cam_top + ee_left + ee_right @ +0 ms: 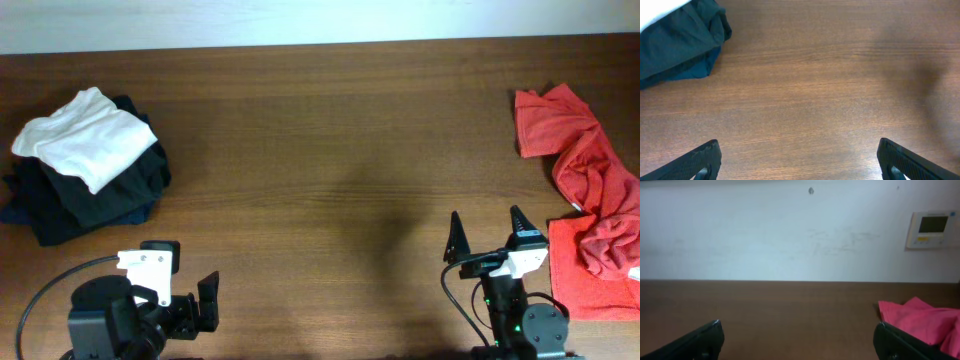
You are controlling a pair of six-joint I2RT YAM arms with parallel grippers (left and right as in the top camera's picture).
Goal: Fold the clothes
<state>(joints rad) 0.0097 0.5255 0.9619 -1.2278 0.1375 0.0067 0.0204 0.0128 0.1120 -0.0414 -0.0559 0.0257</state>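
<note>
A crumpled red garment (590,215) lies unfolded at the table's right edge; its far end shows in the right wrist view (922,322). A stack of folded clothes sits at the far left: a white piece (85,138) on top of dark pieces (95,200), whose dark edge shows in the left wrist view (677,42). My left gripper (205,305) is open and empty at the front left, over bare wood (800,150). My right gripper (488,235) is open and empty at the front right, just left of the red garment (800,335).
The brown wooden table (320,150) spans the view. A white wall with a small thermostat panel (932,229) stands behind the table's far edge.
</note>
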